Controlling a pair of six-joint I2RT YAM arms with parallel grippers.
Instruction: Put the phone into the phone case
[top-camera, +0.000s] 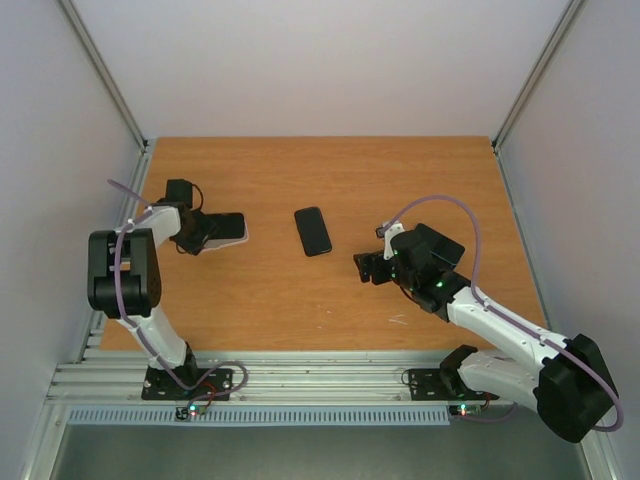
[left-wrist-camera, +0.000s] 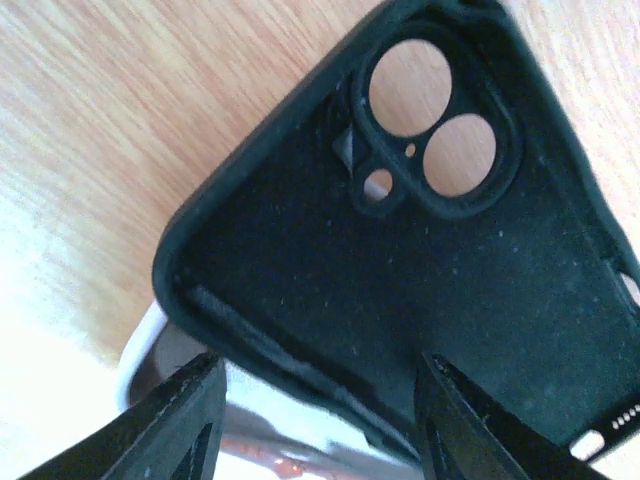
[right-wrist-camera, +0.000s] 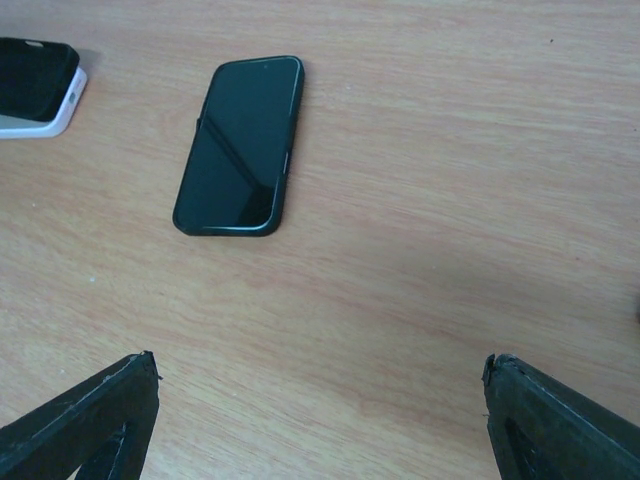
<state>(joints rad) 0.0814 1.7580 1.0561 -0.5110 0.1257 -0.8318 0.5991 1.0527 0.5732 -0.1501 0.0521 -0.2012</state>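
Left gripper (left-wrist-camera: 320, 368) straddles the near rim of the matte black soft phone case (left-wrist-camera: 400, 280), dust-speckled inside, round lens cutouts. It's not clamped yet. Glossy black rounded-rectangle phone (right-wrist-camera: 240, 145) lies flat on the woodgrain table (right-wrist-camera: 450, 200), apart from the case. Right gripper (right-wrist-camera: 320, 360) jaws spread wide, empty.

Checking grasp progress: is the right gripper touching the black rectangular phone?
Apart. Right wrist view shows bare wooden table between the right gripper and the black rectangular phone.
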